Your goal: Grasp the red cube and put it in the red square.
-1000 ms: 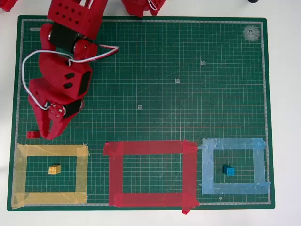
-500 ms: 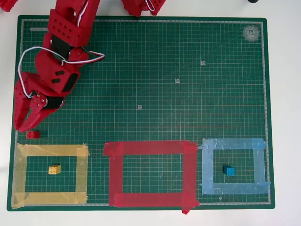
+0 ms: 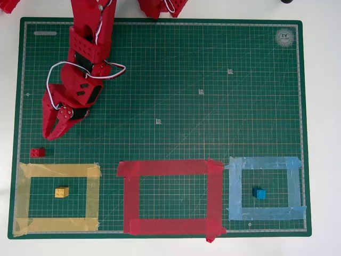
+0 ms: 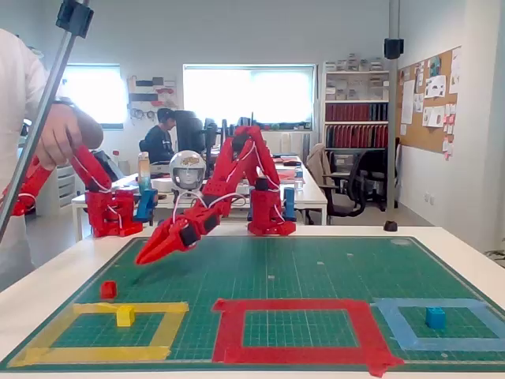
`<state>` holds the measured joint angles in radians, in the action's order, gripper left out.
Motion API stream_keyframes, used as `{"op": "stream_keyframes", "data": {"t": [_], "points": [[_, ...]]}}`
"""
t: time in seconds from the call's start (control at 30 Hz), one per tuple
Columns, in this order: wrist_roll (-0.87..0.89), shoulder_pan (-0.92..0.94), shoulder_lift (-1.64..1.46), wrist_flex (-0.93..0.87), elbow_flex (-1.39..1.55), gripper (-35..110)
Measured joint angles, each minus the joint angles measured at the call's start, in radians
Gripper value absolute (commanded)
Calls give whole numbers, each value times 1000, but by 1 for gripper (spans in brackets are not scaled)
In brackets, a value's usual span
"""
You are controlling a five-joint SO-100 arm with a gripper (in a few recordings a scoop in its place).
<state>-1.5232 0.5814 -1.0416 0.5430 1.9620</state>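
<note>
The red cube [image 3: 37,152] [image 4: 108,290] lies on the green mat just above the yellow tape outline's top left corner, with nothing touching it. My red gripper [image 3: 50,135] [image 4: 144,257] hovers over the mat a little up and to the right of the cube in the overhead view. Its fingers come together at the tips with nothing between them. The red square [image 3: 170,168] [image 4: 292,305] is a red tape outline at the mat's near edge, in the middle, with only green mat inside.
A yellow block [image 3: 62,192] sits inside the yellow tape outline [image 3: 58,170], and a blue block [image 3: 259,193] inside the light blue outline [image 3: 264,162]. The arm's base stands near the middle of the mat's far edge. A person stands at the left in the fixed view.
The gripper swung left to the mat's edge, then back right and away from the cube. The cube has not moved.
</note>
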Motion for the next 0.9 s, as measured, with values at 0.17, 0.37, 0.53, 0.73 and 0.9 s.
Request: {"op": "stream_keyframes", "data": {"t": [0.17, 0.37, 0.53, 0.73, 0.9], "points": [[0, 2, 37, 67, -6, 5], [-9, 23, 121, 170, -6, 16], [-78, 31, 199, 192, -40, 21], [-117, 37, 222, 193, -69, 35], [-120, 49, 293, 195, -152, 35]]}}
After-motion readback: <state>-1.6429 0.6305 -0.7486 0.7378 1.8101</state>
